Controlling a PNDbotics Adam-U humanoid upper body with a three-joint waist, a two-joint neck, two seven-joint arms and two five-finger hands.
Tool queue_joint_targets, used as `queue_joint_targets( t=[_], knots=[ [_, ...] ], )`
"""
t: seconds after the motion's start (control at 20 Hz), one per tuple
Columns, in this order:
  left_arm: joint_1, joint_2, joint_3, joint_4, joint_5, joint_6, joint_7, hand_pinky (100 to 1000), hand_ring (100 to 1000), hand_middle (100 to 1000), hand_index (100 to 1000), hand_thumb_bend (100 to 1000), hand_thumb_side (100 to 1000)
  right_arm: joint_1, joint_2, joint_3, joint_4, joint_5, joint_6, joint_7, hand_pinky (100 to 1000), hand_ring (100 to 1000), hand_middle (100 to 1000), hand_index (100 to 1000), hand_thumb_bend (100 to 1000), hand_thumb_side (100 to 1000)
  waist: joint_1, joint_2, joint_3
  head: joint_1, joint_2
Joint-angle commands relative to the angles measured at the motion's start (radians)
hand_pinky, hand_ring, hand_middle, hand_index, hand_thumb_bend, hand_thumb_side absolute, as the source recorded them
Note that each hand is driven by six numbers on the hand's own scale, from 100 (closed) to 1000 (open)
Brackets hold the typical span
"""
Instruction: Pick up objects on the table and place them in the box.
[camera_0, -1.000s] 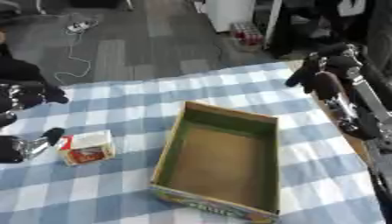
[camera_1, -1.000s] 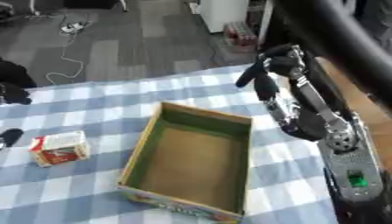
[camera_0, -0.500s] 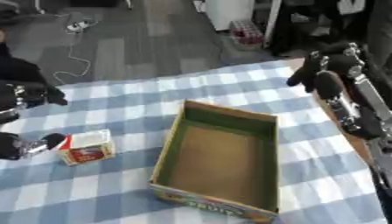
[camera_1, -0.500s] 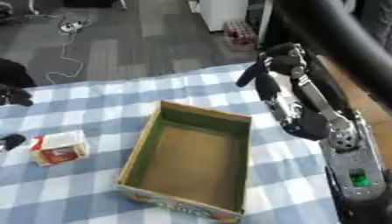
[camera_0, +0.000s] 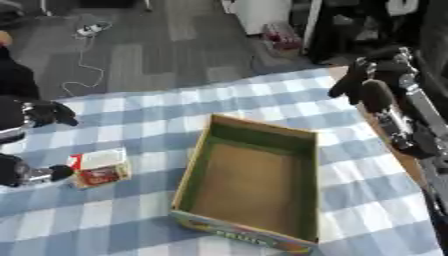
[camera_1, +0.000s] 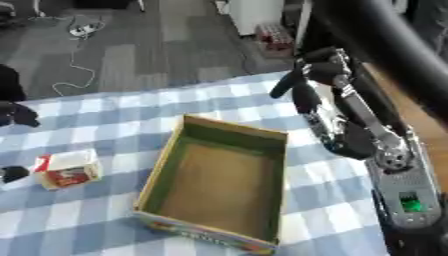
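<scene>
- Although the box (camera_0: 249, 187) stands open in the middle of the worktop (camera_0: 157, 107), nothing lies inside it; its brown floor shows bare between green walls.
- One object is visible for the task: a small carton (camera_0: 98, 167), white with a red label, lying on the checked cloth to the left of the box and clear of its wall.
- Left hand (camera_0: 39, 173): at the left edge of the view, a dark fingertip lies against the carton's near left end and another dark part of the hand sits above and behind the carton. Fingers look spread rather than curled, with nothing between them. Contact with the carton appears to be a touch only; no grip is evident.
- Right hand (camera_1: 306, 82): raised over the far right corner of the worktop, well apart from both box and carton, fingers hanging relaxed, carrying nothing.
- Judgement on step: the task stands at its first pick, with the left hand at the approach stage on the carton.
- Judgement on next move: the left hand needs to bring fingers and thumb onto opposite sides of the carton, close, lift it off the cloth, carry it rightward over the box's left wall, and release it inside.
</scene>
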Motion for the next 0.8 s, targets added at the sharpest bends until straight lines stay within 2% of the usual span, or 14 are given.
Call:
queue_joint_targets(
  t=[0.05,0.8],
  knots=[
    [-0.019,0.035,0.005,0.000,-0.017,-0.008,-0.018,759,789,869,908,452,1000,-0.017,-0.011,0.001,-0.013,-0.005,-0.001,0.003,325,289,292,580,100,1000,0.004,-0.005,-0.004,0.009,-0.013],
    [-0.034,0.021,-0.017,0.039,-0.047,-0.029,-0.054,770,799,875,912,436,1000,-0.021,-0.006,0.003,-0.013,-0.009,-0.002,0.010,325,288,292,580,100,1000,0.004,0.000,-0.010,0.010,-0.018]
  ],
)
